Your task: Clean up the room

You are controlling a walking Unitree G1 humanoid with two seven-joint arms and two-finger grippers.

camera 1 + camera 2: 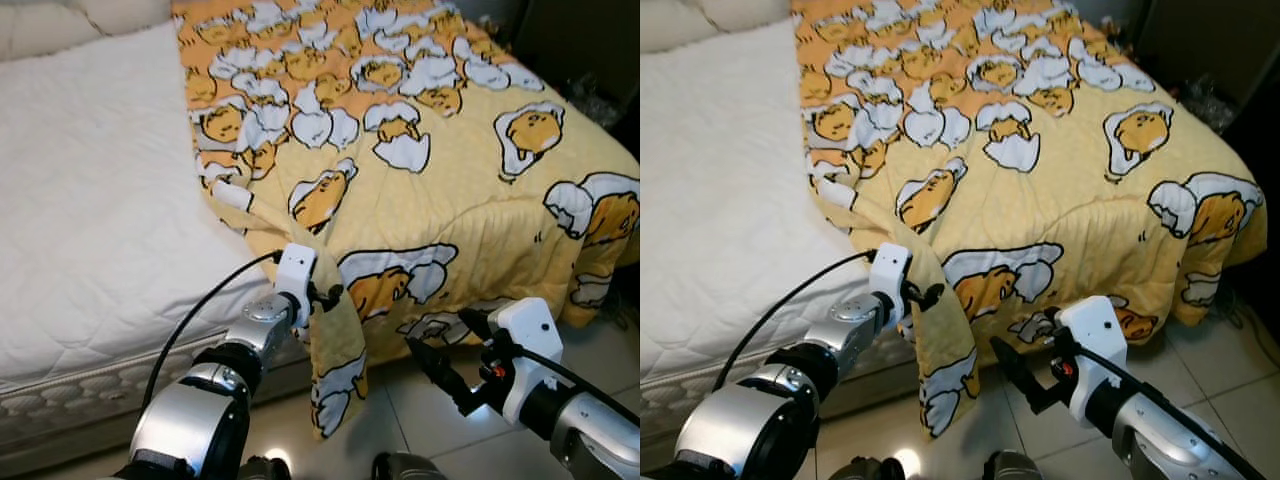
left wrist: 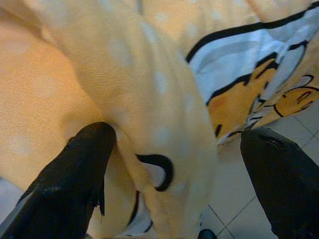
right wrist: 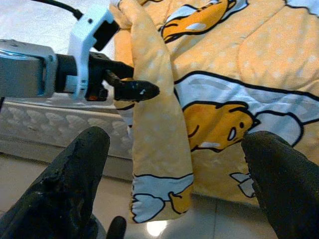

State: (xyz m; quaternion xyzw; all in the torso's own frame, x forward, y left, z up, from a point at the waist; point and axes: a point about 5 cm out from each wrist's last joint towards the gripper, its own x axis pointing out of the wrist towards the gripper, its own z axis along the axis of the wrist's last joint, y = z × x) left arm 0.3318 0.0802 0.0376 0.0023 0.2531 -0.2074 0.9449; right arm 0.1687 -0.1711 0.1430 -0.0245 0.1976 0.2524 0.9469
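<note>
I have the yellow blanket (image 1: 420,170) spread over the right side of the bed, with one corner twisted into a narrow strip that hangs off the near edge toward the tiled floor (image 1: 430,420). The white mattress (image 1: 90,200) lies bare on my left.

Left gripper (image 1: 322,296): positioned at the hanging strip, just above where it drops past the mattress edge. In the left wrist view the fingers (image 2: 75,174) stand wide apart with the fabric fold between them, one finger touching the cloth, the other well clear. I judge this as spread and not yet clamped; the head views are too coarse to confirm whether any fabric is pinched.

Right gripper (image 1: 445,375): held low in front of the bed's foot, near the blanket's hanging edge, spread wide and holding nothing. The right wrist view looks across at the left gripper (image 3: 130,88) and the strip beside it.

Step in hand, as I judge it: secure the dangling corner and lift it back onto the bed.

Procedure notes:
1. Centre the twisted fold between the left fingers before closing, so that the full thickness is caught, not a single layer.
2. Close fully; quilted fabric compresses and may slip.
3. Lift upward and toward the mattress, not sideways, or the rest of the blanket may drag off.
4. Bring the right gripper to the lower tail to keep it off the floor.
</note>
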